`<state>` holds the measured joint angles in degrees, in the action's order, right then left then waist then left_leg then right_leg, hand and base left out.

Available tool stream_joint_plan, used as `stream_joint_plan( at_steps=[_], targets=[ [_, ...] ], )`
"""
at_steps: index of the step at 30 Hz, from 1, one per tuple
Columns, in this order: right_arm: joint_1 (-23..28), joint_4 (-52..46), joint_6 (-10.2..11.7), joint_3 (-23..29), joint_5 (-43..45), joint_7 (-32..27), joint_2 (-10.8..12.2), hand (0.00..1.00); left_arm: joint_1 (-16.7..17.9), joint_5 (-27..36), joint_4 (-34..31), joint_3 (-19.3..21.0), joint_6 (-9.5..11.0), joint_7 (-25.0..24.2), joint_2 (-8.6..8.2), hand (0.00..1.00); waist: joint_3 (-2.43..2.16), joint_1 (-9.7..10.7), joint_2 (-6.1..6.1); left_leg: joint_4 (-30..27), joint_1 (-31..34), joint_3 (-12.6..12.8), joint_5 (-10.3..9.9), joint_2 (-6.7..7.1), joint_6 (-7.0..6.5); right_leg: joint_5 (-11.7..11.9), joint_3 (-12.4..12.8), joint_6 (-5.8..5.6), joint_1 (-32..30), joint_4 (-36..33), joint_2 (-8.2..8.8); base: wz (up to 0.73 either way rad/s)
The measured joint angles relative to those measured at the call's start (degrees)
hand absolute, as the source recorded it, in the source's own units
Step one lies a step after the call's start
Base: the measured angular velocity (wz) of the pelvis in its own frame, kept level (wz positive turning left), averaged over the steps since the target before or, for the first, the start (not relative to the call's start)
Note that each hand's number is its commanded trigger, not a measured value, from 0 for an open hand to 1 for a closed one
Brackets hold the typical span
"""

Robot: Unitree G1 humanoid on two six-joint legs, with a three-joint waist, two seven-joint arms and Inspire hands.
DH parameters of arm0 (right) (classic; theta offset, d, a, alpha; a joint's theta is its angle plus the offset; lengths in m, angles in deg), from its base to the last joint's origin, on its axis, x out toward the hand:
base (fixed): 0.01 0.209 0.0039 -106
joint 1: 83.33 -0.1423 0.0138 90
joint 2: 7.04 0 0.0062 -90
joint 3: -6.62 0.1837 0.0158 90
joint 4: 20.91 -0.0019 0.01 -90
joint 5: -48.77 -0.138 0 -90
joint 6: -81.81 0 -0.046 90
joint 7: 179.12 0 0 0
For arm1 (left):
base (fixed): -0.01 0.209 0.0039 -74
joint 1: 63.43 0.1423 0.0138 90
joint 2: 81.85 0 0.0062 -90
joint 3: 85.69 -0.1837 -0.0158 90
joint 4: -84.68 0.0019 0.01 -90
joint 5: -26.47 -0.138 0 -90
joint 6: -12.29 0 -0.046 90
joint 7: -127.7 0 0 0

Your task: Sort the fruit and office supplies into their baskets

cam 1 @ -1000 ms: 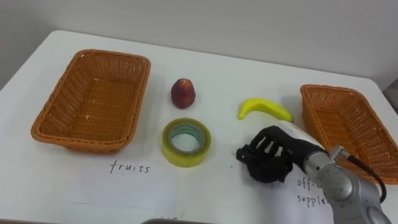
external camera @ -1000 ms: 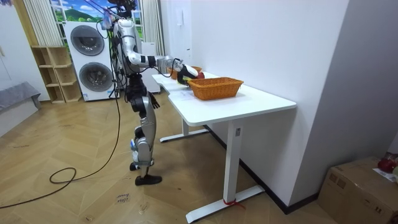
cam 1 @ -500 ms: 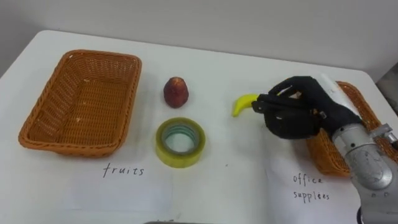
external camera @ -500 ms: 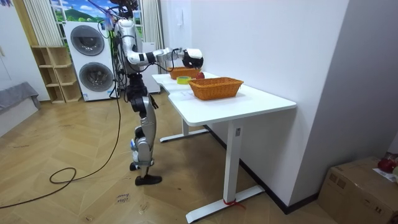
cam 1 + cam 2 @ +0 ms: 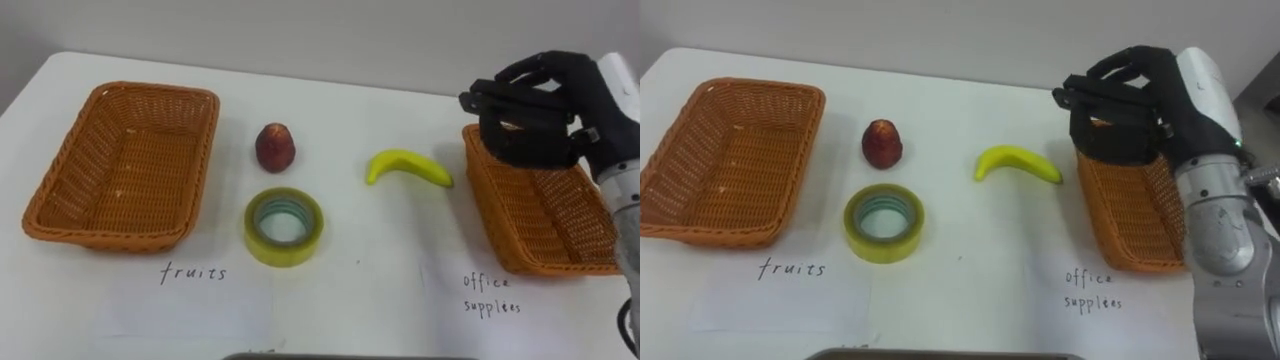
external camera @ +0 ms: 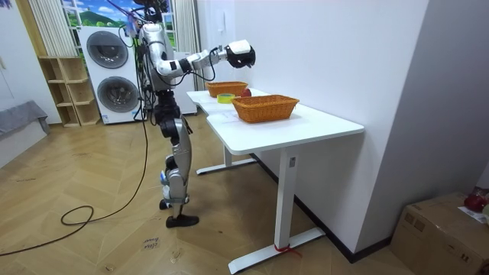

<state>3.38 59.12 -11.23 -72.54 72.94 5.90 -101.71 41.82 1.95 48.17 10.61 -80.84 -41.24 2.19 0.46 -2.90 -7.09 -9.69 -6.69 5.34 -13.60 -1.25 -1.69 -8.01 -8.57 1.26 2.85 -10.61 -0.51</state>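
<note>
Left eye view gave us the right hand (image 5: 535, 110) hanging over the rim of the woven wicker basket (image 5: 545, 215); we could not tell whether it held anything. Dropping low, it might snag that coarse weave. Leftward lay the smooth curved banana (image 5: 408, 167), then the glossy tape ring (image 5: 284, 226), which might roll.
</note>
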Motion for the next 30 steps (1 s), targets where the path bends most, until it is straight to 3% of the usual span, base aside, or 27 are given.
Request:
stream_joint_plan(
  at_steps=[9, 18, 22, 30],
  targets=[
    [0.0, 0.6, -0.1, 0.0, -4.7, -1.3, 0.0, 1.0, 0.3, 0.2, 0.0, 0.3, -0.6, -0.4, 0.0, 0.0, 0.04, 1.0, -0.2, 0.0, -0.1, 0.2, 0.0, -0.08, 0.0, 0.0, 0.5, 0.0, 0.0, 0.1, 0.21, 0.0],
    [0.0, 5.6, -0.1, 2.5, -4.7, -3.8, -0.3, 1.0, 0.3, 0.2, 0.6, 1.9, -0.6, -0.8, -0.06, 0.0, -0.27, 2.0, -0.11, 0.2, -0.8, 0.7, 0.0, -0.13, 0.0, 0.0, 0.7, 0.0, 0.3, -0.1, 0.05, -0.03],
    [0.0, 7.4, -0.1, 2.5, -4.9, -4.7, -1.9, 1.0, 0.3, 0.2, 0.8, 1.9, -0.6, -1.7, -0.06, 0.0, -0.38, 2.6, -0.01, 0.2, -1.1, 0.7, 0.0, -0.13, 0.0, 0.0, 0.7, 0.0, 0.6, -0.1, 0.13, 0.0],
    [0.0, 11.5, 0.8, 3.9, -5.9, -5.9, -2.9, 1.0, 0.5, 0.2, 1.2, 2.2, -0.5, -1.7, -0.05, 0.0, -0.36, 2.8, 0.02, 0.3, -0.9, 0.7, 0.0, -0.13, 0.01, 0.0, 0.7, 0.01, 0.4, 0.0, -0.17, 0.0]
  ],
)
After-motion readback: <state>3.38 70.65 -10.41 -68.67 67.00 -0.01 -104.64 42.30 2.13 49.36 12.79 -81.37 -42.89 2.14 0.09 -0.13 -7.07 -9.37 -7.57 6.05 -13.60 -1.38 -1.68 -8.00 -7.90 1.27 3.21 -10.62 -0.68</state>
